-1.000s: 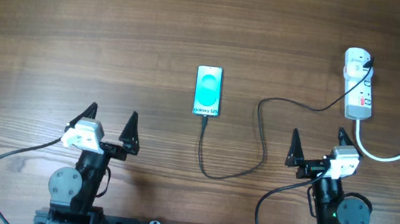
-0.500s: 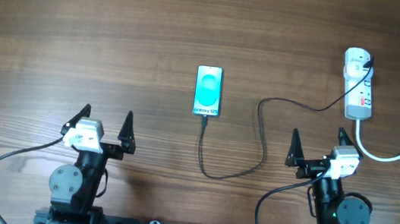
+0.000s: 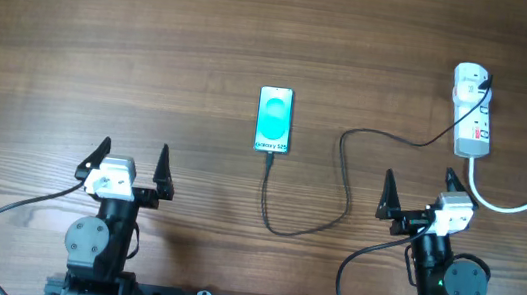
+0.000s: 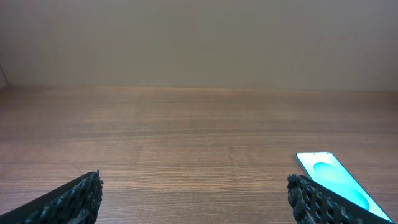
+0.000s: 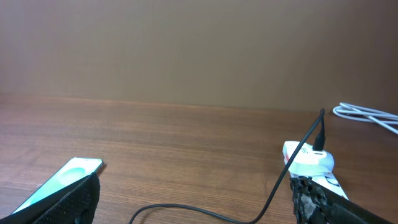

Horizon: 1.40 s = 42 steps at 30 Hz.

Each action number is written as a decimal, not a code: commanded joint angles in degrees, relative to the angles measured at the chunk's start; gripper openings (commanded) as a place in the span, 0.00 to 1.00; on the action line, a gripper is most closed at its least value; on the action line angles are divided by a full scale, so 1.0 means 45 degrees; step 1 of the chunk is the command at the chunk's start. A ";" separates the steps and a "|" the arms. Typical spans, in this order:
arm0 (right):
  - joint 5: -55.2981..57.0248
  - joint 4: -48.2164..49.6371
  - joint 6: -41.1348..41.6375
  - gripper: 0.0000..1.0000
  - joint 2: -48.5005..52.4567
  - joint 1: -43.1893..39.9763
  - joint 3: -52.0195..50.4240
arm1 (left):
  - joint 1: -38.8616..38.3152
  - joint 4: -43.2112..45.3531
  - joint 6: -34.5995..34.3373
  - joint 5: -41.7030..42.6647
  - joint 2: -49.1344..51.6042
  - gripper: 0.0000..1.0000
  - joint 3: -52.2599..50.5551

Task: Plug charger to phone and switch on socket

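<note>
Left gripper (image 3: 134, 147) — shifted left, slightly back toward base.

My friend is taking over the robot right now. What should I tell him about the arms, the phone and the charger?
Left gripper: open, empty, near its base, left of the phone.
Right gripper: open, empty, near its base, below the socket.
The phone lies screen up mid-table. The charger loops from the socket to the phone's near edge, and its black plug sits in the socket.
Done: the tip appears to meet the phone, but a firm fit cannot be confirmed.
Left: check that, then press the socket's switch. Whether it is on cannot be read.
</note>
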 commanded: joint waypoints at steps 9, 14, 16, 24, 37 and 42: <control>0.0073 0.0034 0.0185 1.00 -0.0126 -0.0063 -0.0015 | 0.0073 0.0000 0.0243 -0.0029 -0.0136 1.00 -0.0083; 0.0073 0.0034 0.0185 1.00 -0.0126 -0.0063 -0.0015 | 0.0073 0.0000 0.0243 -0.0029 -0.0136 1.00 -0.0083; 0.0175 0.0034 -0.0267 1.00 -0.0126 -0.0063 -0.0015 | 0.0073 0.0000 0.0243 -0.0029 -0.0136 1.00 -0.0083; 0.0573 0.0019 -0.0350 1.00 -0.0126 -0.0063 -0.0015 | 0.0073 0.0000 0.0243 -0.0029 -0.0136 1.00 -0.0083; 0.0549 0.0063 -0.0175 1.00 -0.0126 -0.0063 -0.0010 | 0.0073 0.0000 0.0243 -0.0029 -0.0136 1.00 -0.0083; 0.0549 0.0068 -0.0170 1.00 -0.0126 -0.0063 -0.0010 | 0.0073 0.0000 0.0243 -0.0029 -0.0136 1.00 -0.0083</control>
